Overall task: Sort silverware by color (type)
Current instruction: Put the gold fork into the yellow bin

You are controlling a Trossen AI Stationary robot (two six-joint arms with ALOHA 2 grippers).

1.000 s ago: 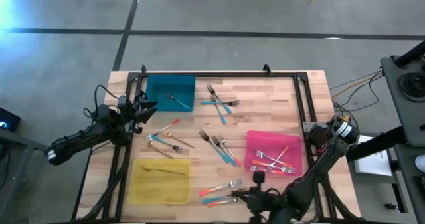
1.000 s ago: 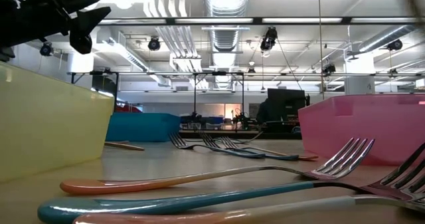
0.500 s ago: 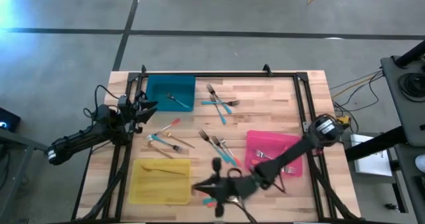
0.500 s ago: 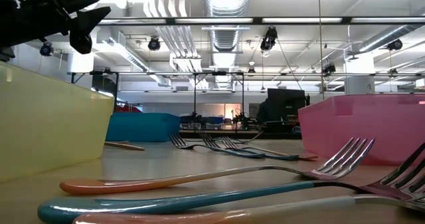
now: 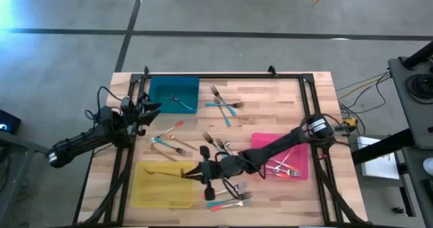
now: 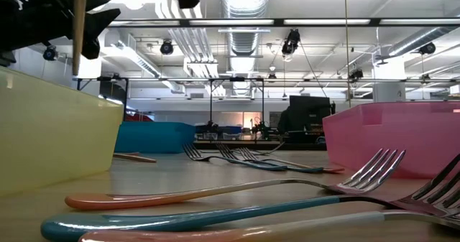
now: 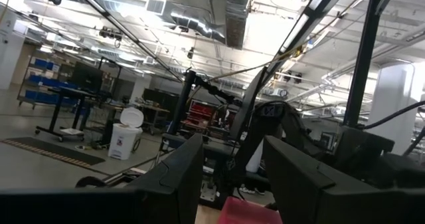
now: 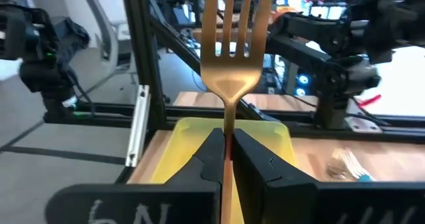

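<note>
My right gripper (image 5: 196, 174) (image 8: 226, 141) reaches across the table to the right edge of the yellow tray (image 5: 145, 191) and is shut on an all-gold fork (image 8: 232, 78). The tines stick up above the fingertips. In the low view a gold strip (image 6: 79, 26) stands over the yellow tray (image 6: 50, 134). One gold fork (image 5: 166, 172) lies in that tray. My left gripper (image 5: 150, 108) (image 7: 232, 177) waits open at the table's left edge, beside the teal tray (image 5: 159, 103). My right gripper pinches the gold fork between its two fingers (image 8: 255, 161) at the neck just below the tines (image 8: 228, 121). The fork stands upright across the fingers, tines pointing up. The handle hangs down below the fingers. The fork is lifted clear of the table.
The teal tray holds one fork (image 5: 179, 101); the pink tray (image 5: 260, 143) holds several. Loose teal, coral and gold forks lie at mid-table (image 5: 223, 106) (image 5: 169, 140) (image 5: 223, 149) and near the near edge (image 5: 230, 195) (image 6: 215, 213). A black frame (image 5: 223, 76) borders the tabletop.
My right arm has swung from the near edge by the pink tray toward the table's left and somewhat toward the far edge, and is still moving at the yellow tray's right edge. Its gripper and a gold strip have come into the top of the low view.
</note>
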